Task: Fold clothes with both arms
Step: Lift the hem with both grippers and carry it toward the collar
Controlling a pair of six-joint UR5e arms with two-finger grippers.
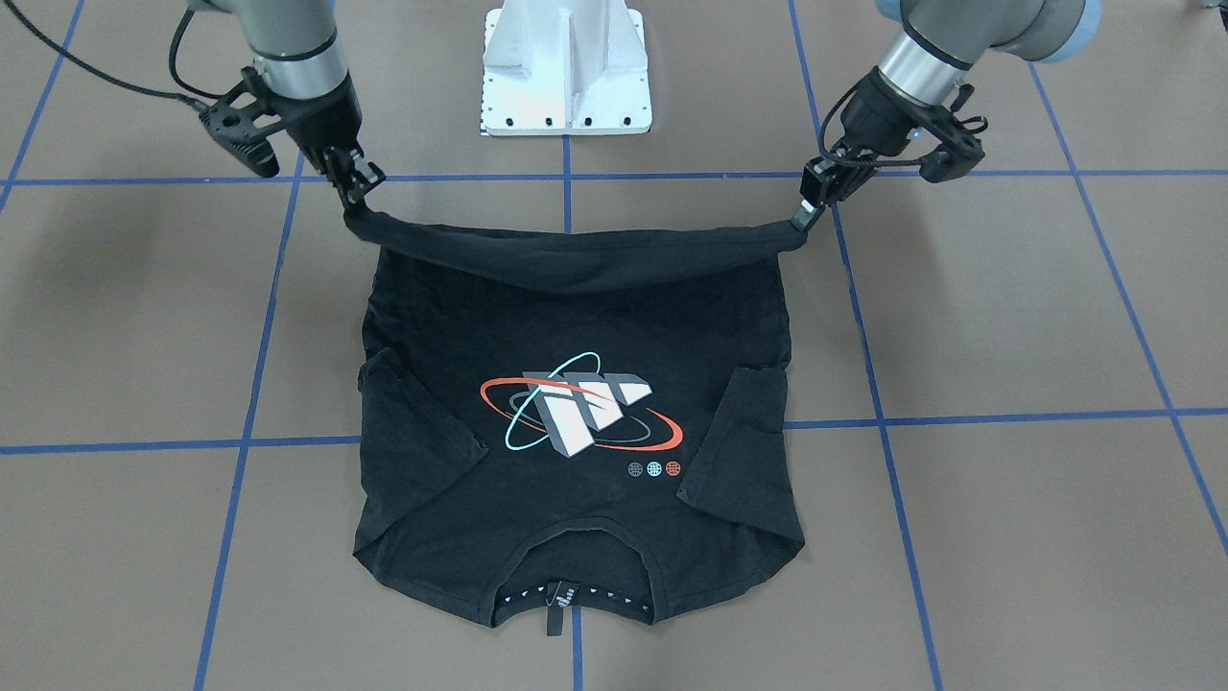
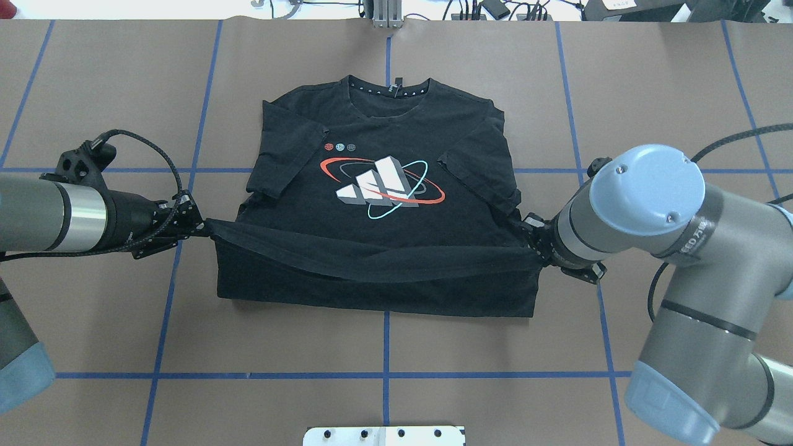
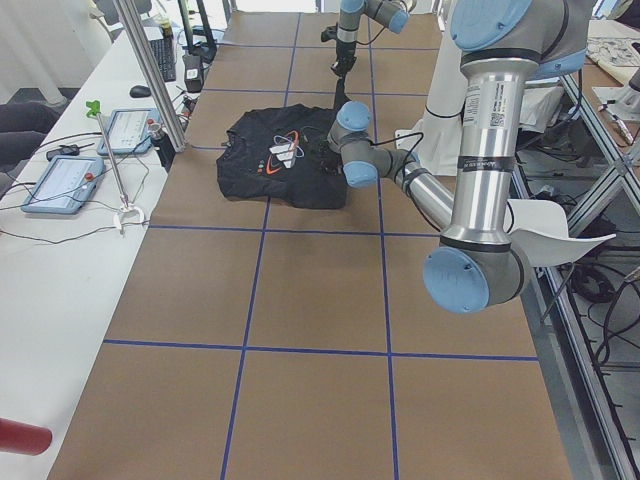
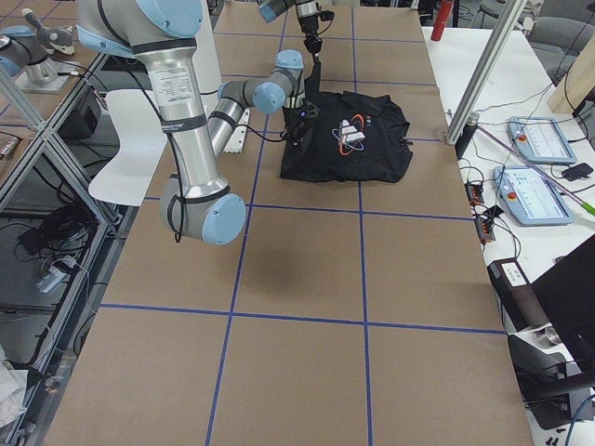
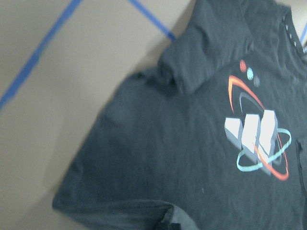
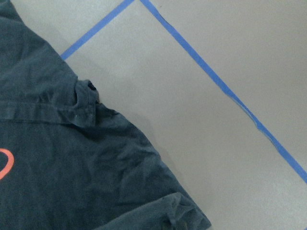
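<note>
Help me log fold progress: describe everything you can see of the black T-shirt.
The black T-shirt looks like soft cotton and lies front-up on the brown table, collar with white-dotted tape away from the robot. A white, red and teal orbit logo marks the chest. Both short sleeves are folded inward. The left hand and right hand pinch the hem corners, holding the hem up as a sagging band over the lower body.

Overhead view: left arm (image 2: pixel 68 217) enters level from the left edge, right arm (image 2: pixel 644 210) from the lower right with elbow bent, and left gripper (image 2: pixel 203 226) and right gripper (image 2: pixel 531 239) face each other at mid-frame, each pinched closed on the T-shirt (image 2: pixel 378 223) hem
</note>
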